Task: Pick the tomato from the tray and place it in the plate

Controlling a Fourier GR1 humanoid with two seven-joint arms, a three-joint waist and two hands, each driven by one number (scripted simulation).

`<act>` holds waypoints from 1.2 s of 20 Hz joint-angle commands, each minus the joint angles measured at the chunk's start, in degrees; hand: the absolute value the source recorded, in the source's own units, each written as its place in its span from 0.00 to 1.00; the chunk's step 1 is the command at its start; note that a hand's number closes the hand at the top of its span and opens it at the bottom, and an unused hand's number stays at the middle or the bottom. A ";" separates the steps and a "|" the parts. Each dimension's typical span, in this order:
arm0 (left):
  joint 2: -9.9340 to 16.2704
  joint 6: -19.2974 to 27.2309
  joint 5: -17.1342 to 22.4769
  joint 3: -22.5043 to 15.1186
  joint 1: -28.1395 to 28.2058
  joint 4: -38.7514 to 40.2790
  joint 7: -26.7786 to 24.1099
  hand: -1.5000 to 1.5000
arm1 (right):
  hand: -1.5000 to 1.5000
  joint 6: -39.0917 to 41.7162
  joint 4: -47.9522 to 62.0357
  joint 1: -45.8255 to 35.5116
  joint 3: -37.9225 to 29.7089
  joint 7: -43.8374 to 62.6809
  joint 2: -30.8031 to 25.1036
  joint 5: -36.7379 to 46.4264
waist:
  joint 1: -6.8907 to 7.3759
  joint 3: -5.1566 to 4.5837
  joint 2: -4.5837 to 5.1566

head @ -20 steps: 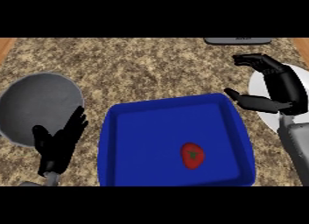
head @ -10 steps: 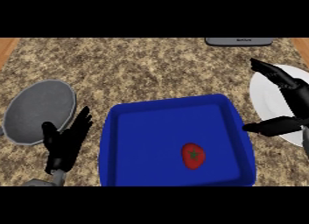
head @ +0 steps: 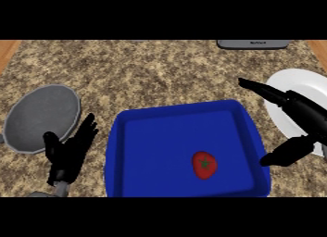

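A red tomato (head: 204, 165) with a green stalk lies in the blue tray (head: 131, 152), toward its near right corner. The white plate (head: 297, 85) sits on the counter just right of the tray, partly covered by my right hand (head: 308, 119). That hand is open, fingers stretched toward the far left and thumb pointing down at the tray's right rim, right of the tomato and apart from it. My left hand (head: 67, 155) rests open at the lower left, fingers up, beside the tray's left wall.
A grey frying pan (head: 44, 116) lies on the speckled stone counter left of the tray, behind my left hand. A dark flat object (head: 253, 44) sits at the far edge. Wooden strips border the counter on both sides.
My right hand has come down and toward me over the plate, nearer the tray's right rim. The left hand, tomato and tray hold their places on the counter.
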 commanded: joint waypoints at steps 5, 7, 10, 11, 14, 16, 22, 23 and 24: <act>-2.01 -1.38 -1.65 2.14 -1.72 3.07 1.50 0.50 | 0.00 2.79 -6.72 -0.27 4.64 12.36 5.66 8.32 | 0.27 -0.10 0.34; -0.70 -1.40 -1.94 0.98 3.15 -2.75 1.50 0.50 | 0.00 -2.49 -7.64 4.15 9.76 12.95 8.76 15.26 | 0.43 -0.09 0.26; -4.32 -2.13 -2.65 2.07 0.28 3.89 -0.68 0.50 | 0.00 -0.34 -6.77 3.83 9.32 13.68 10.04 17.48 | 0.24 -0.10 0.36; -1.38 -4.20 -1.94 3.79 -0.11 4.28 -0.14 0.50 | 0.00 0.34 -10.74 5.67 10.57 18.38 9.77 17.73 | 0.06 -0.11 0.31; -1.40 -3.57 -3.06 4.07 0.90 1.18 1.78 0.50 | 0.00 2.86 -6.32 5.47 11.33 15.29 11.55 18.67 | 0.33 -0.08 0.34; -1.62 -2.06 -3.66 3.42 0.49 -3.85 7.40 0.50 | 0.00 4.46 -6.22 4.54 11.28 16.97 13.73 18.96 | 0.42 -0.07 0.31; -6.84 -1.29 -7.38 3.02 0.84 -0.48 3.79 0.50 | 0.00 4.41 -12.01 11.82 13.26 17.79 16.70 23.97 | 0.12 -0.09 0.30; -5.25 -4.78 -6.37 5.26 2.07 1.63 0.76 0.50 | 0.00 3.24 -9.97 11.62 14.15 17.72 18.80 26.17 | 0.21 -0.09 0.32; -4.85 -5.33 -6.24 4.78 3.19 -1.40 2.87 0.50 | 0.00 3.16 -5.54 9.23 11.88 14.01 18.16 27.05 | 0.35 -0.08 0.34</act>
